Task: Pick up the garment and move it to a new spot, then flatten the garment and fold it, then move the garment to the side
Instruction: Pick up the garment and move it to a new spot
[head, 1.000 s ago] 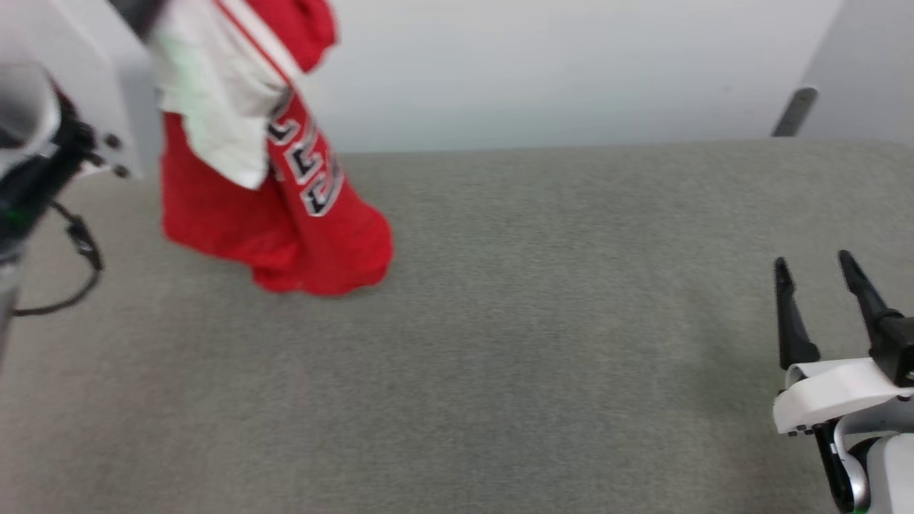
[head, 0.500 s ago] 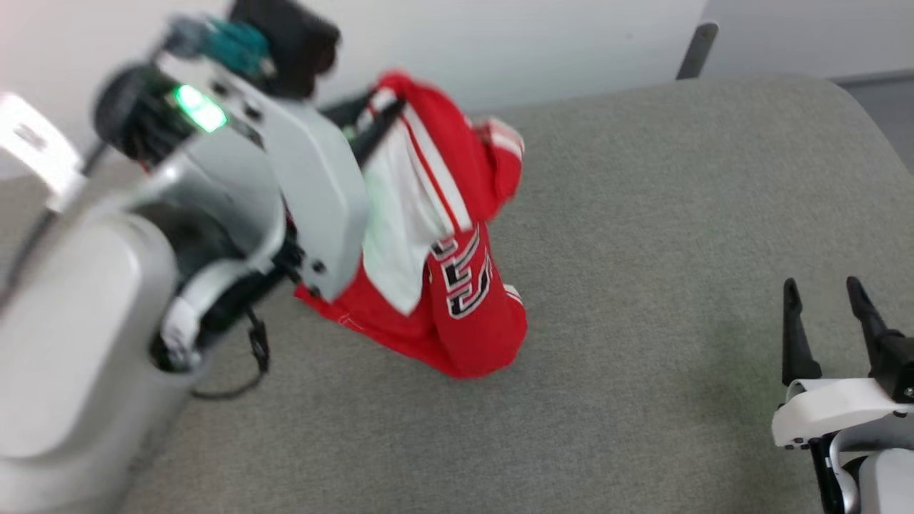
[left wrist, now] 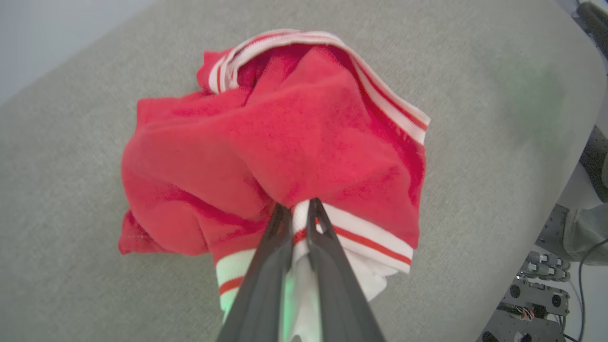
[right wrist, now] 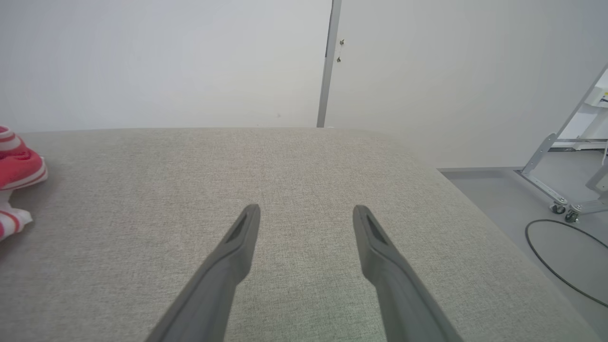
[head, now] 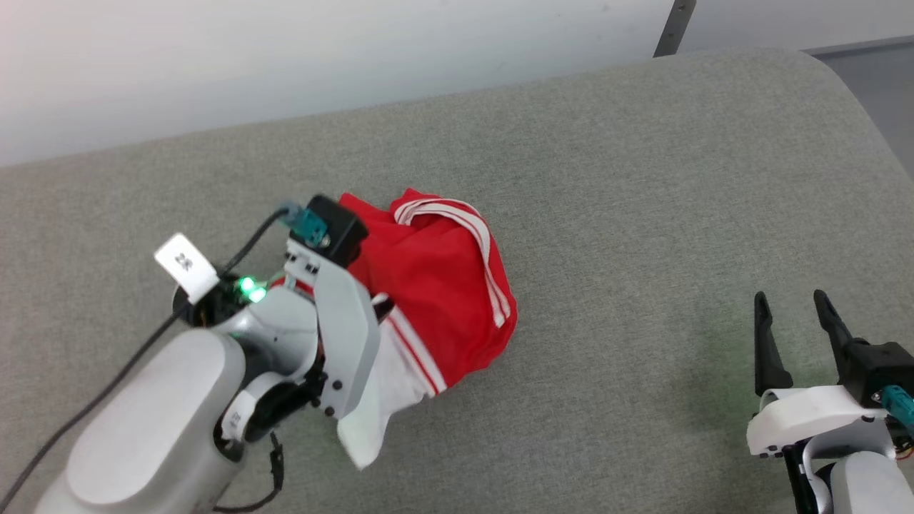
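The garment (head: 443, 285), a red jersey T-shirt, sits bunched in a rounded heap on the grey fabric-covered surface (head: 643, 214), left of the middle in the head view and about midway between that surface's far and near edges. Its red body is puffed up into loose folds, and a band of red-and-white striped trim arcs over the top and down the side facing the robot's right. On the near side a white sleeve with a thin red stripe spills out from under the heap and lies on the grey cloth. The left gripper (left wrist: 297, 209) has its two dark fingers drawn almost together, pinching a fold of the white, red-striped fabric where it meets the red body; white cloth shows in the narrow gap between the fingers. In the head view the pale left arm reaches in from the lower left, carrying a white tag (head: 184, 264), a green light (head: 248, 288) and a black cable (head: 107, 385). The right gripper (head: 789, 296) hovers well apart from the garment over the right part of the surface, its fingers spread wide with nothing between them. Behind the surface stands a white wall (head: 285, 64) with a grey upright strip (head: 668, 28).
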Robot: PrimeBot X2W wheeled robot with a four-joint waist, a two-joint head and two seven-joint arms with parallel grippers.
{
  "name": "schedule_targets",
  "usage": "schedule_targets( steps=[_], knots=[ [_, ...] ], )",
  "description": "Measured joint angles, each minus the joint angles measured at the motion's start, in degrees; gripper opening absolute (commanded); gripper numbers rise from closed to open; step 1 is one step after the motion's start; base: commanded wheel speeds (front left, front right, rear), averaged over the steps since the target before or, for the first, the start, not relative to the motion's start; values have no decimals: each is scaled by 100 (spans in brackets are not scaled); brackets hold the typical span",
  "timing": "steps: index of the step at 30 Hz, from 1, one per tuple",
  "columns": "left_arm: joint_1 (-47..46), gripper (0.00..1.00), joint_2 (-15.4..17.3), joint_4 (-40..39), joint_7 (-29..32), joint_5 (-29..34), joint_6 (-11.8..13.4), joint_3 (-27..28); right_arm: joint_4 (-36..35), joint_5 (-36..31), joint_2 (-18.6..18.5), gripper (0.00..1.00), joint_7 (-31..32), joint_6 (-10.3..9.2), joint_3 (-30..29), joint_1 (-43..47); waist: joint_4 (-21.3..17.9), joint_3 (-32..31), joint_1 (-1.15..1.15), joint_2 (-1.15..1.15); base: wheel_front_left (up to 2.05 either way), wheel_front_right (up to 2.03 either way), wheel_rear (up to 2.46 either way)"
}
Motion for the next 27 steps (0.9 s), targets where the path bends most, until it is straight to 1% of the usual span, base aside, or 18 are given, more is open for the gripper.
schedule_targets(
  steps=[6,13,18,19,21,22,23,24,25,26,27],
  knots=[
    [235,0,-78,822,-164,-55,-181,-169,105,13,10,100,-36,0,87,-42,14,-21,0,0,0,0,0],
    [302,0,-327,1682,-386,-54,-408,-371,171,45,16,100,-60,0,188,-146,64,20,0,0,0,0,0],
    [192,0,-492,2062,-485,-55,-557,-467,200,45,16,100,-62,0,231,-204,114,14,0,0,0,0,0],
    [170,24,-513,2106,-501,-60,-583,-467,202,45,14,100,-62,0,242,-215,126,1,0,0,0,0,0],
    [143,37,-528,2151,-563,-87,-614,-463,203,45,-2,100,-63,0,265,-225,151,-39,0,0,0,0,0],
    [108,47,-509,2149,-608,-69,-649,-464,204,46,-14,100,-63,0,290,-225,165,-66,0,0,0,0,0],
    [76,65,-481,2145,-619,-71,-650,-444,207,46,-23,100,-63,0,314,-224,178,-95,0,0,0,0,0],
    [62,77,-452,2131,-620,-74,-655,-436,210,46,-40,100,-64,0,327,-222,193,-129,0,0,0,0,0],
    [65,85,-422,2108,-628,-93,-657,-415,213,47,-60,100,-64,0,341,-218,210,-166,0,0,0,0,0],
    [75,95,-394,2068,-661,-127,-657,-380,214,55,-87,100,-67,0,357,-210,227,-208,0,0,0,0,0],
    [83,100,-369,2013,-689,-146,-656,-346,212,55,-108,100,-68,0,374,-191,245,-253,0,0,0,0,0]
  ],
)
